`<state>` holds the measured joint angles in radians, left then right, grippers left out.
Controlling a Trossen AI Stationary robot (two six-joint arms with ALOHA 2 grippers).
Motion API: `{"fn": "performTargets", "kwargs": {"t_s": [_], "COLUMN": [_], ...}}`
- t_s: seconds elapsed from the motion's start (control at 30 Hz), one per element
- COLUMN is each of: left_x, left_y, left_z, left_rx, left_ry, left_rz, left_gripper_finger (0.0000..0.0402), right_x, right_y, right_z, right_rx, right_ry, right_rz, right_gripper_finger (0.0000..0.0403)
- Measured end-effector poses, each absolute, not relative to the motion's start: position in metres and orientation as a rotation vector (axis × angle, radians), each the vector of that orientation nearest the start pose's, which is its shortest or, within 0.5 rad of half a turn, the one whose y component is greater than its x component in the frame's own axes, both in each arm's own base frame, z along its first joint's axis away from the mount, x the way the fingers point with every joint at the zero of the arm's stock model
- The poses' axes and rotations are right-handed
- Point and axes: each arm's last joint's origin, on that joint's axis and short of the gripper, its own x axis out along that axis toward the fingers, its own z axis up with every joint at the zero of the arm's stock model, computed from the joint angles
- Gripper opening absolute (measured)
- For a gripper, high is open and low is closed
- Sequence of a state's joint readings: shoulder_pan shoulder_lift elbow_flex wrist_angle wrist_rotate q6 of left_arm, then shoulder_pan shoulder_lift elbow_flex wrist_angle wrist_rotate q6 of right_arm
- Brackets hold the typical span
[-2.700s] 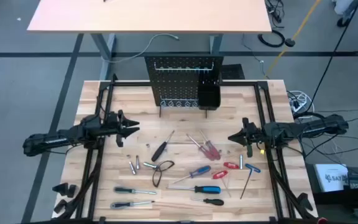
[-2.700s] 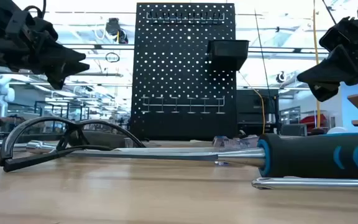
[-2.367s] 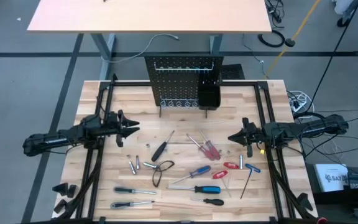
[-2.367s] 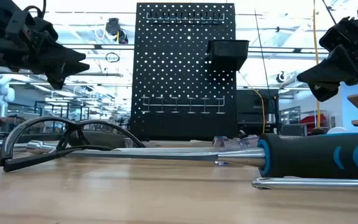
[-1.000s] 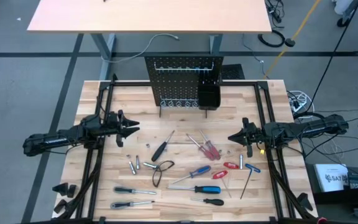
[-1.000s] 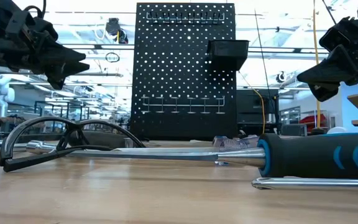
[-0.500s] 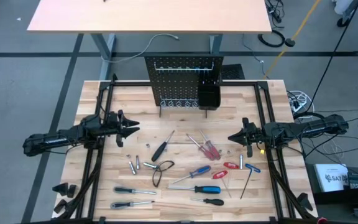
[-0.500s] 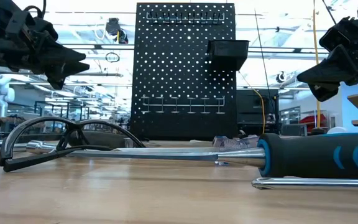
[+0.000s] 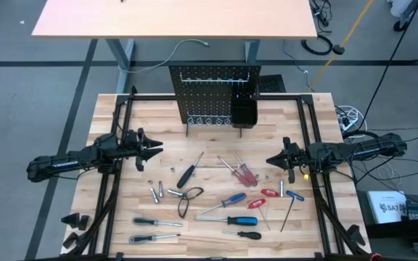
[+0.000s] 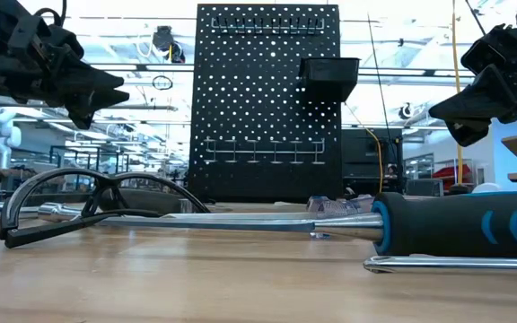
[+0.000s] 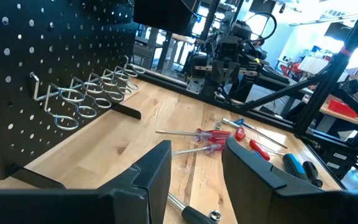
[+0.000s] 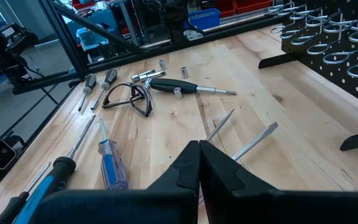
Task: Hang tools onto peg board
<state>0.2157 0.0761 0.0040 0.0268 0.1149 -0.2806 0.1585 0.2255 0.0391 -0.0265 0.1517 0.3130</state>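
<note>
Left gripper (image 9: pixel 155 150) hovering over left part of tan wooden tabletop (image 9: pixel 209 145), fingers apart, nothing betw. them; gap clear in left wrist view. Right gripper (image 9: pixel 270 161) hovering over right part of table, fingers pressed together, holding nothing. Both grippers pointing inward, facing each other, well apart.

Upright black perforated metal peg board (image 9: pixel 214 94) at far edge of table, beyond both grippers and betw. them; hooks bare, w/ row of silver ring hooks (image 11: pixel 92 93) along lower part and small black bin (image 9: pixel 243 110) on side nearer right gripper. No tool hanging yet.

Tools all lying flat on wood betw. and nearer than grippers:
- black-handled screwdriver w/ silver shaft (image 9: pixel 187 172) just inward of left gripper, approx. level w/ it.
- clear-red-handled screwdrivers (image 9: pixel 242 172), a pair side by side, inward of right gripper.
- small silver bits (image 9: pixel 157 193) nearer than left gripper, close to black-framed glasses.
- blue-handled screwdriver (image 9: pixel 232 199) and black-and-blue-handled screwdriver (image 9: pixel 236 220) nearer still, approx. midway betw. grippers.
- small red-handled tools (image 9: pixel 268 193) and thin blue-handled hex key (image 9: pixel 288 212) just nearer than right gripper.
- two long screwdrivers w/ dark handles (image 9: pixel 145 229) at near edge, left gripper's side.
- short black-handled screwdriver (image 9: pixel 249 235) near them, toward centre.
</note>
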Motion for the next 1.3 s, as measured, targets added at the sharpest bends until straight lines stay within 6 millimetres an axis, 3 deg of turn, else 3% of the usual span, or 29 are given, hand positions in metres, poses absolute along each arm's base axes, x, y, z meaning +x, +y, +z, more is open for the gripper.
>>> {"fn": "performTargets", "kwargs": {"t_s": [0.83,1.0,1.2,1.3], "left_x": [0.1,0.1,0.1,0.1], "left_y": [0.019,0.019,0.019,0.019], "left_z": [0.161,0.161,0.162,0.163], "left_rx": [-0.288,-0.288,-0.275,-0.282], "left_ry": [0.03,0.03,0.03,0.016], "left_rz": [0.107,0.107,0.108,0.124], "left_gripper_finger": [0.0144,0.0144,0.0144,0.0144], "right_x": [0.108,0.109,0.11,0.11], "right_y": [0.013,0.011,0.01,0.009], "right_z": [0.156,0.159,0.168,0.168], "right_rx": [0.277,0.15,0.189,0.293], "right_ry": [0.21,0.174,0.078,0.058], "right_rz": [-0.026,-0.071,-0.098,-0.162], "right_gripper_finger": [0.0,0.0,0.0,0.0]}}
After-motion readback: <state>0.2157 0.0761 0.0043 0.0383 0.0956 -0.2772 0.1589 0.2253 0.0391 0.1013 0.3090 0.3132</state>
